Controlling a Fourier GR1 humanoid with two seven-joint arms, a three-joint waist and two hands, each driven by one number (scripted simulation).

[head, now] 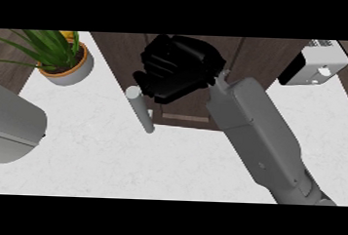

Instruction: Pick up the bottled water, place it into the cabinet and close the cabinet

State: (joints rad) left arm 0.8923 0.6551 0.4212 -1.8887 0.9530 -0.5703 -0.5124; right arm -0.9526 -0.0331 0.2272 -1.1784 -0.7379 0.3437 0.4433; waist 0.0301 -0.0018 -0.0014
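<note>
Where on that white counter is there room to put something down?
The white counter is bare below the cabinet, between the grey appliance and the forearm. It is crowded around the right hand, the grey handle and the potted plant.

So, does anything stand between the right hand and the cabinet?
Nothing visible does. The right hand lies over the dark front of the cabinet, beside its grey handle. The bottle does not show; the hand may hide it.

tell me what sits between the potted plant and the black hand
In the head view, only bare white counter and the cabinet's grey bar handle lie between the potted plant and the right hand.
</note>
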